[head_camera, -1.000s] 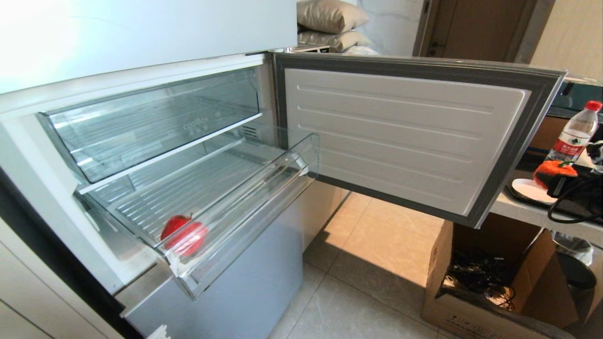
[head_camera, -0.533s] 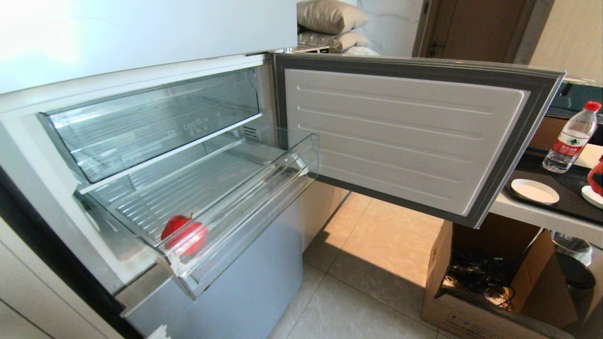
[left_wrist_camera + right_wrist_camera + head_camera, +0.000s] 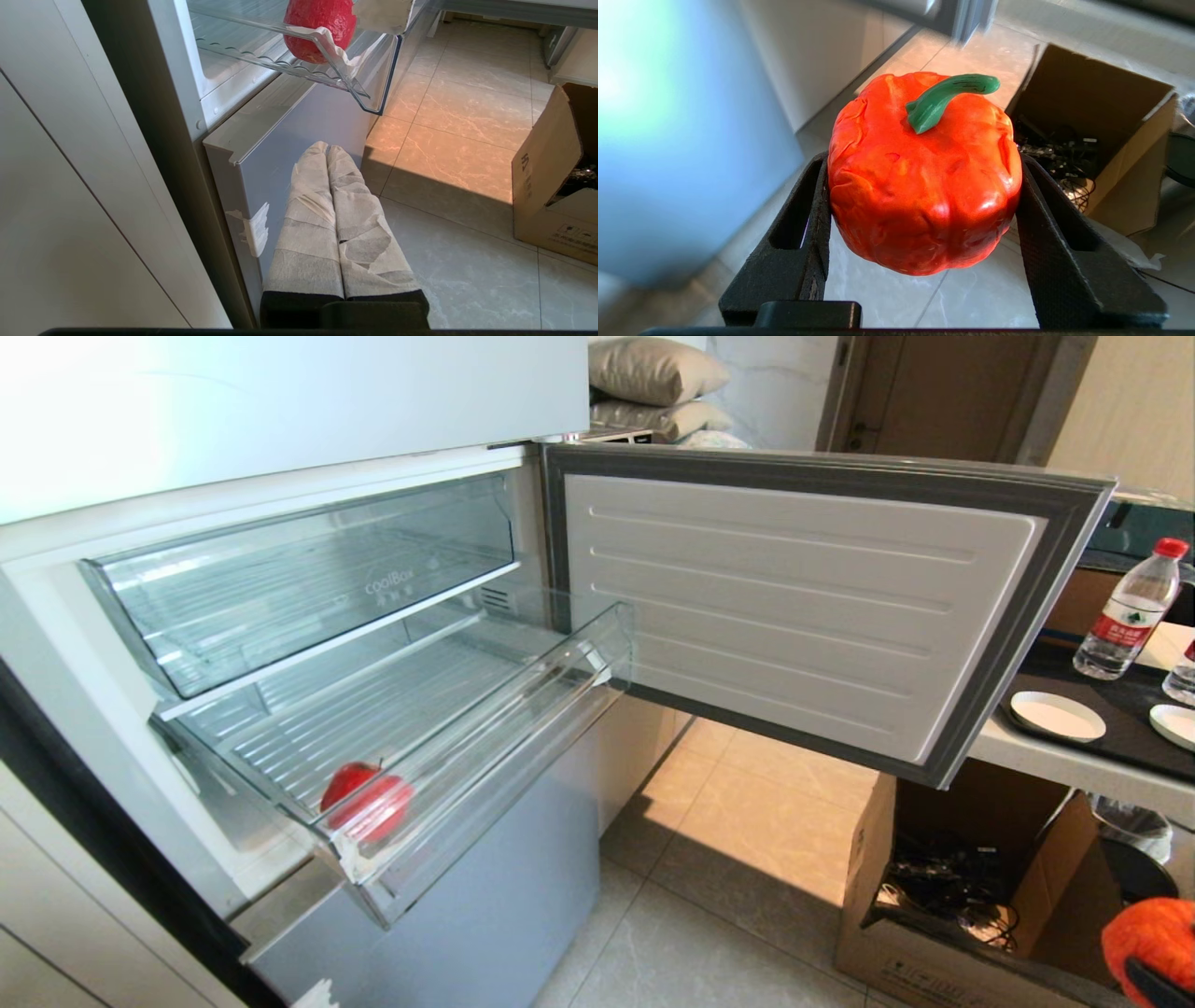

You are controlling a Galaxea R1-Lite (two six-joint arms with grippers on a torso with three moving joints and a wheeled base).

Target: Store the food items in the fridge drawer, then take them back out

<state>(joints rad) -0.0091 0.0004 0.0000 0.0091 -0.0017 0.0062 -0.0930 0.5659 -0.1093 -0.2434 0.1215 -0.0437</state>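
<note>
The fridge drawer [image 3: 485, 747] stands pulled out, and one red food item [image 3: 366, 805] lies in its front left corner. That item also shows through the drawer's clear side wall in the left wrist view [image 3: 320, 28]. My right gripper [image 3: 924, 163] is shut on the second food item [image 3: 924, 186], orange-red with a green stem. It is held above the floor tiles, low at the right [image 3: 1153, 938], well away from the drawer. My left gripper [image 3: 327, 148], its fingers wrapped in tape, is shut and empty, parked low beside the fridge's lower door.
The fridge door [image 3: 794, 607] stands open to the right. A taller clear bin [image 3: 308, 579] sits above the drawer. An open cardboard box [image 3: 934, 896] stands on the floor below a counter with white plates [image 3: 1057, 716] and a water bottle [image 3: 1125, 611].
My right gripper has carried the orange-red food item off the counter by the plates, out past the right edge, and down to the lower right corner. The left arm has not moved.
</note>
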